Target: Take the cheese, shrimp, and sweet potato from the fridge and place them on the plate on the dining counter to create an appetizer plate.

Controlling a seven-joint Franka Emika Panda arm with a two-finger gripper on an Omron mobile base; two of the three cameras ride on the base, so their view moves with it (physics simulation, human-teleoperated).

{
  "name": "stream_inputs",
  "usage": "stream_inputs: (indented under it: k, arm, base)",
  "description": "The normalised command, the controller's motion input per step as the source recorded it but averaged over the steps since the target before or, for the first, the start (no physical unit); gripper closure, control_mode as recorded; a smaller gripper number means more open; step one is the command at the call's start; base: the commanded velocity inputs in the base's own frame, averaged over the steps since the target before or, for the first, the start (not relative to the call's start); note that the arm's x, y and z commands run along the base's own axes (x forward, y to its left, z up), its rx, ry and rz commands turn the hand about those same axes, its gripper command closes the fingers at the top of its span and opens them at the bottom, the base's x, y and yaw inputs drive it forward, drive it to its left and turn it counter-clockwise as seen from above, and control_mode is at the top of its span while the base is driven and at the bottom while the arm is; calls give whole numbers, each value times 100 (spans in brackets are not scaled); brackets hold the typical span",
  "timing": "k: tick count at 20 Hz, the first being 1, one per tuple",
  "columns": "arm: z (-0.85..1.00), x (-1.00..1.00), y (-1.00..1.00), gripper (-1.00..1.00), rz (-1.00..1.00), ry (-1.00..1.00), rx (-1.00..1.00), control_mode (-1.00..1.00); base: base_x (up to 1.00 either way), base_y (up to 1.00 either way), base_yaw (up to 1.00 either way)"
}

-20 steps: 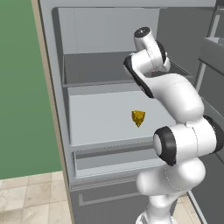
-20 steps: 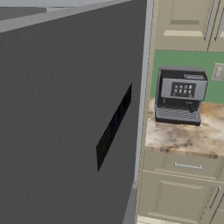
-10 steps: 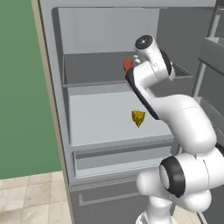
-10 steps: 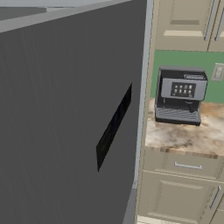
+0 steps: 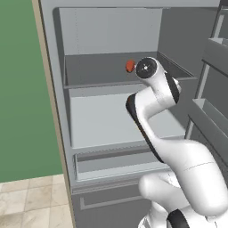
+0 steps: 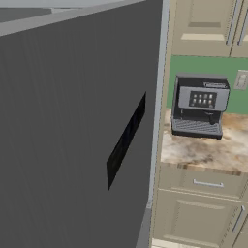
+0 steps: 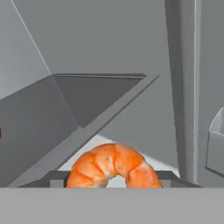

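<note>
The fridge stands open and my arm reaches into it at shelf height. The shrimp, curled and orange, sits right between my dark fingertips, which touch its two ends, so my gripper is shut on it just above a light shelf. The reddish sweet potato lies around the middle of the upper shelf, beside my arm's joint. My arm hides the cheese. The plate and the dining counter are out of view.
Door shelves jut in at the right of the fridge opening. The open fridge door's dark outer face blocks the right base view's left side. Beyond it, a coffee machine stands on a marbled counter above cream drawers.
My arm has swung down inside the fridge. It now covers the cheese and has uncovered the sweet potato on the upper shelf. The base views have not shifted.
</note>
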Motion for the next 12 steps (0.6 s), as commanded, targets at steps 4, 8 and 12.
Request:
stream_inputs:
  k: [4, 8, 12]
  arm:
    - [9, -96, 33, 100, 0, -11, -6, -100]
    - [0, 0, 0, 100, 0, 0, 0, 100]
    - [0, 0, 0, 100, 0, 0, 0, 100]
  base:
    - [0, 0, 0]
    - [-97, 39, 0]
    - [-94, 39, 0]
